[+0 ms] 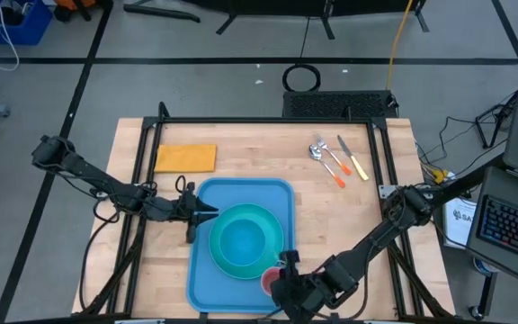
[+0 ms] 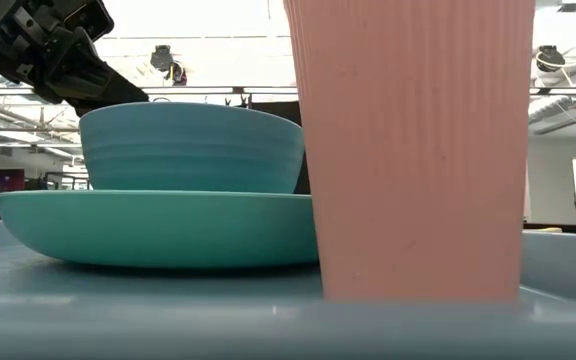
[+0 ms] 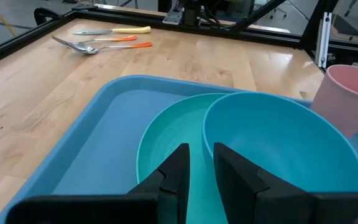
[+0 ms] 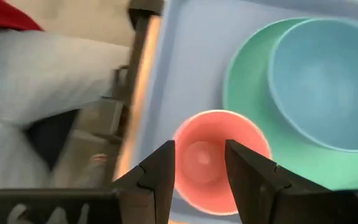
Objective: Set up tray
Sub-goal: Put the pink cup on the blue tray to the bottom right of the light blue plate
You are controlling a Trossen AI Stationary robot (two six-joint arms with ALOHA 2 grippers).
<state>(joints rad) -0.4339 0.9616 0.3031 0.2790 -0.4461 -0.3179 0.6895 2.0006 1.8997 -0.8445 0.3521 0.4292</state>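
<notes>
The light-blue tray (image 1: 207, 270) lies at the table's middle near edge. On it rests a turquoise plate (image 1: 270, 220), and a blue bowl (image 1: 241, 243) stands in the plate. A pink ribbed cup (image 4: 207, 152) stands upright on the tray's near right corner, beside the plate. My right gripper (image 4: 199, 171) hangs open above the cup, pointing steeply down, clear of it. My left gripper (image 3: 202, 165) reaches in from the tray's left side. It is open by a narrow gap over the plate's far left rim, just short of the bowl's rim (image 3: 207, 134).
An orange-yellow napkin (image 1: 185, 158) lies at the far left of the table. A spoon, a fork and a knife (image 1: 338, 160) lie at the far right. Black frame rails (image 1: 268, 120) border the table. A person's leg (image 4: 36, 74) shows beyond the table's near edge.
</notes>
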